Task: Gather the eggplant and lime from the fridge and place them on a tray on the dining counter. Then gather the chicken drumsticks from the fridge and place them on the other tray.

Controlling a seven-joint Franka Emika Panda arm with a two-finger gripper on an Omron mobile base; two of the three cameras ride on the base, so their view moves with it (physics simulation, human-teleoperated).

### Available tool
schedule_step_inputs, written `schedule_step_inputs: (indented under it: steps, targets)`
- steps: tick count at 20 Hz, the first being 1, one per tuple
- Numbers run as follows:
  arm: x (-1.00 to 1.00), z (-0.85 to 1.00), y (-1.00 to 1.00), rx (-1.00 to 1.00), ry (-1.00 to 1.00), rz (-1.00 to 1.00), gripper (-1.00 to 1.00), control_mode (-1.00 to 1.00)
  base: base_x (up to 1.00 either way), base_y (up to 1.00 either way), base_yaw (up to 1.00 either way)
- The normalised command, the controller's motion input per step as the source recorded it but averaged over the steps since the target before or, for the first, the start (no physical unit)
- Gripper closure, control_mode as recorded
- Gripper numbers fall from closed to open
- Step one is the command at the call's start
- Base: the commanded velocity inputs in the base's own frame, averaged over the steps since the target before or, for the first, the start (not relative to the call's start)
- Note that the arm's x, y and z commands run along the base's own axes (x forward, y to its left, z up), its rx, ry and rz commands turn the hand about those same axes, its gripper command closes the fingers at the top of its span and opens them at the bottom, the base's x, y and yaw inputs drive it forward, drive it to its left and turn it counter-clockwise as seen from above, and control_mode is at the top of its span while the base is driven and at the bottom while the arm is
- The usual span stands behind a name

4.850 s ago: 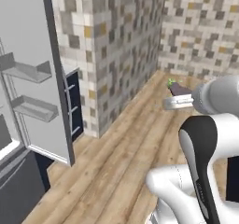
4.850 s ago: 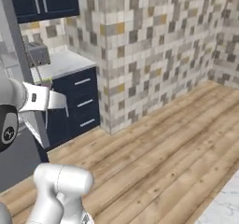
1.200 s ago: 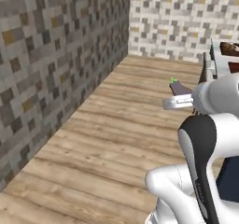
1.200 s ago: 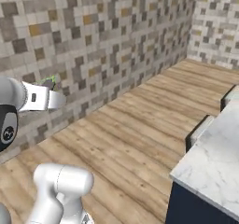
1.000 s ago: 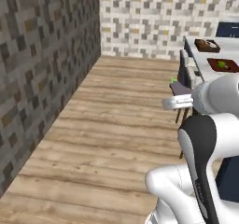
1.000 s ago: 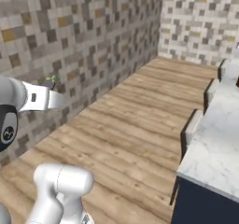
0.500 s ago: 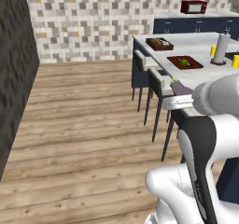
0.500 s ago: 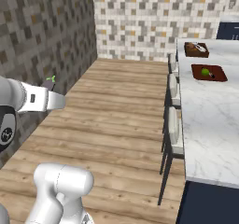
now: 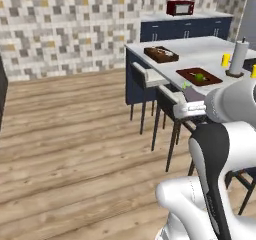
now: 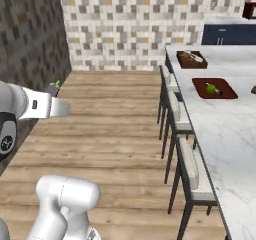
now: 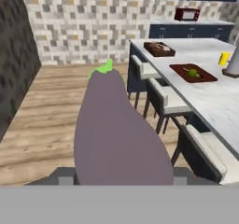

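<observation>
The gripper (image 11: 116, 181) is clamped on the eggplant (image 11: 116, 134), undelivered; the lime (image 11: 192, 72) already lies on the nearer tray (image 11: 205, 78) of the dining counter (image 11: 210, 101), drumsticks pending.

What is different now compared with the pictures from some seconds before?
The base drove away from the fridge and turned, so the views now face the dining counter with its two trays. The gripper still holds the eggplant; the lime lies on the nearer tray.
</observation>
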Motion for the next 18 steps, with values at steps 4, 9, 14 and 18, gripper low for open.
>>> schedule_step_inputs:
  steps: [4,9,14,18]
  targets:
    - [0.0,0.0,0.0,0.0,0.0,0.0,1.0,1.0,1.0,0.48,-0.45]
    - [0.0,0.0,0.0,0.0,0.0,0.0,1.0,1.0,1.0,0.58,-0.48]
    - [0.0,0.0,0.0,0.0,0.0,0.0,1.0,1.0,0.8,0.49,-0.49]
    - [0.0,0.0,0.0,0.0,0.0,0.0,1.0,1.0,0.52,0.48,-0.52]
